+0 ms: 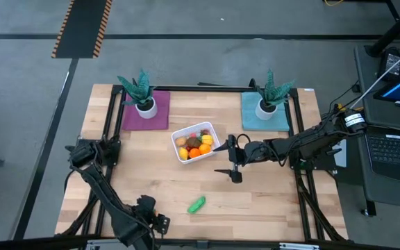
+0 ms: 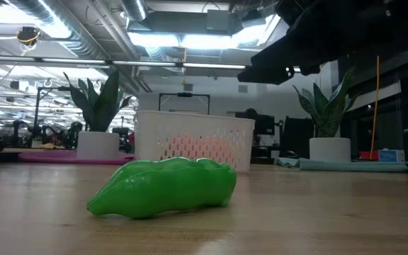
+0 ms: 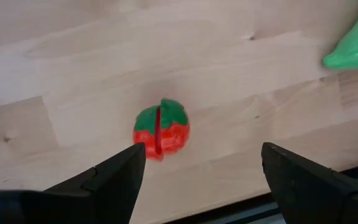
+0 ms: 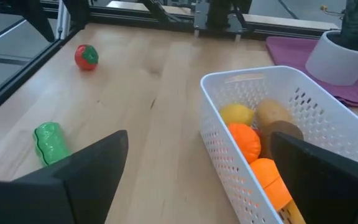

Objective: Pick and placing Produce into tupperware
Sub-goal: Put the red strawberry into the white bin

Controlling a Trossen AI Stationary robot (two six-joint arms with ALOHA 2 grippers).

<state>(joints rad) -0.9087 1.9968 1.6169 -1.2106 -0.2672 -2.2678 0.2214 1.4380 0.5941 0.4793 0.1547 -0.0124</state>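
Wooden table [image 1: 269,201], green piece [image 1: 197,204] unobstructed

Grey floor [image 1: 207,59] with hazard striping [image 1: 82,28]; bright ceiling lights [image 2: 204,39] overhead.

Even, bright overhead light fills the high view, and the wooden table [image 1: 151,167] shows only faint, soft shadows. In the low view, ceiling lamps [image 2: 190,39] glare white, the far room is hazy, and an arm [image 2: 317,35] overhead reads as a black silhouette. The green piece [image 2: 163,187] is glossy with soft highlights; the near tabletop blurs. In both wrist views the dark fingers [image 3: 104,180] [image 4: 86,168] are out of focus, while the red piece [image 3: 161,130] stays fairly sharp.
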